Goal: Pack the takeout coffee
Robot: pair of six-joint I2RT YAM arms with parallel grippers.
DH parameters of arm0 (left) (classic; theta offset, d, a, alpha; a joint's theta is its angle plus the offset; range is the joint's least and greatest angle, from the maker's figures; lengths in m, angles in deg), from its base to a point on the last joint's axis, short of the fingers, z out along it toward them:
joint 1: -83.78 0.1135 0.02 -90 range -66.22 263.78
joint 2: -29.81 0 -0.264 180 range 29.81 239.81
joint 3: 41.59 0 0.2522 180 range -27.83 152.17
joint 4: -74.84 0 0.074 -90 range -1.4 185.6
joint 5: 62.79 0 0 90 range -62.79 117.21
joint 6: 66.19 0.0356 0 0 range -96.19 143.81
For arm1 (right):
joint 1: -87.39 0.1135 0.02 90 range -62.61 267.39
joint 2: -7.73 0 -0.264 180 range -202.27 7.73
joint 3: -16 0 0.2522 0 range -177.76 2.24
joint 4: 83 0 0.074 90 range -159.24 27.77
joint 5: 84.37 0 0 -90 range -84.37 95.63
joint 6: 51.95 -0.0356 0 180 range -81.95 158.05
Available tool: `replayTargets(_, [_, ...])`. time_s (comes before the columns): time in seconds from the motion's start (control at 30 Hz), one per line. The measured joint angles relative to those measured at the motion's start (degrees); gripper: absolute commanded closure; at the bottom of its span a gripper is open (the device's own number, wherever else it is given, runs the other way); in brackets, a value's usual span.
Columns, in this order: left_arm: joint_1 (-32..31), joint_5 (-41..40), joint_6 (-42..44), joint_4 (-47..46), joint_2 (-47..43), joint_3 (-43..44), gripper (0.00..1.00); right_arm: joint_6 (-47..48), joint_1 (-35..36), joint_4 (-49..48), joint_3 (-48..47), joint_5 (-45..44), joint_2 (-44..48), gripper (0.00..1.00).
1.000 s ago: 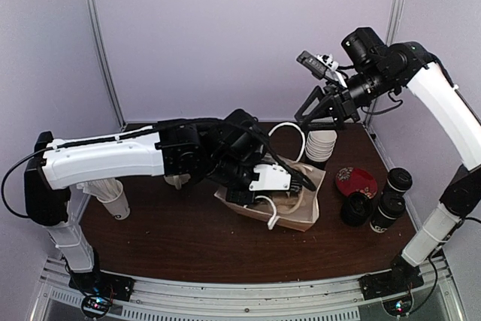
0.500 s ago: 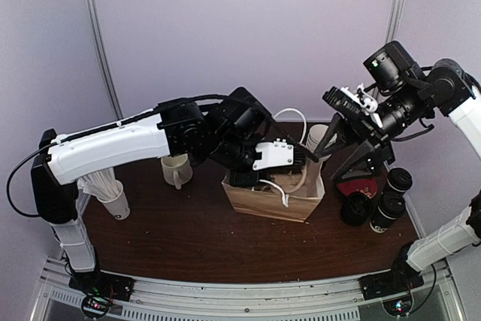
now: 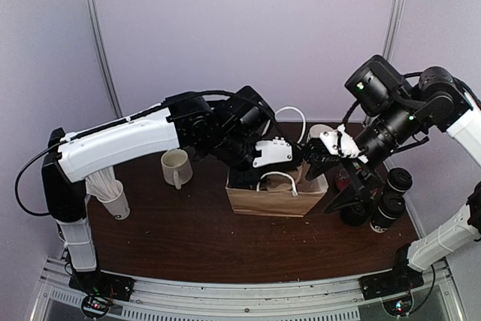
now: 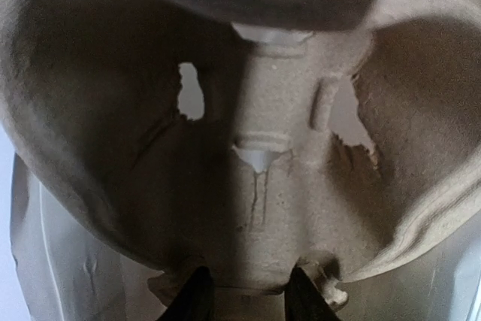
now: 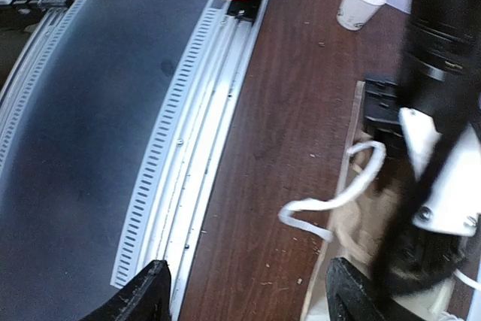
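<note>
the takeout coffee is two small black paper cups with black lids. they stand one behind the other by the right edge of the table (image 3: pixel 188 238), outside the paper bag (image 3: pixel 274 199). the far cup (image 3: pixel 397 180) shows mostly its lid. the near cup (image 3: pixel 388 214) carries white lettering low on its side, too small to read. just left of the near cup sits a dark round thing (image 3: pixel 353 212), partly behind my right arm; i cannot tell what it is.

my left tool (image 4: pixel 252 296) is closed on the edge of a pulp cup carrier (image 4: pixel 270 186), held over the middle of the bag's mouth. the carrier fills the left wrist view and hides everything below it. from above, my left arm and the carrier cover most of the bag's inside.

my right tool (image 5: pixel 249 291) is spread wide with nothing between its fingers, just beside the bag's right end, between bag and cups. its wrist view catches the bag's white handle (image 5: pixel 338 193).
</note>
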Motion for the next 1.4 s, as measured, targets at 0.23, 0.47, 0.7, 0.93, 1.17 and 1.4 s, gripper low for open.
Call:
replayTargets(0.23, [0.31,0.48,-1.25,2.25,0.0,1.07,0.67,1.99,-6.16,-0.09,-0.55,-1.99,4.44,0.25])
replayTargets(0.47, [0.96,0.92,-2.82,3.52,0.5,2.45,0.67,-0.76,-3.26,-5.55,6.82,-0.98,2.95,0.26])
replayTargets(0.7, [2.16,1.84,-4.26,3.63,1.79,2.95,0.67,-6.91,-2.27,-13.49,9.09,-3.28,0.9,0.39])
replayTargets(0.93, [2.89,2.8,-5.4,3.69,2.03,3.52,0.67,-10.97,-1.05,-17.86,9.07,-4.28,-0.52,0.68])
replayTargets(1.17, [2.99,3.28,-6.4,5.35,2.16,4.44,0.67,-12.28,-0.09,-19.52,7.82,-4.72,-2.51,1.0])
replayTargets(1.4, [2.97,5.29,-7.52,10.62,2.16,5.73,0.67,-9.11,2.8,-15.96,2.08,1.75,-3.74,1.0])
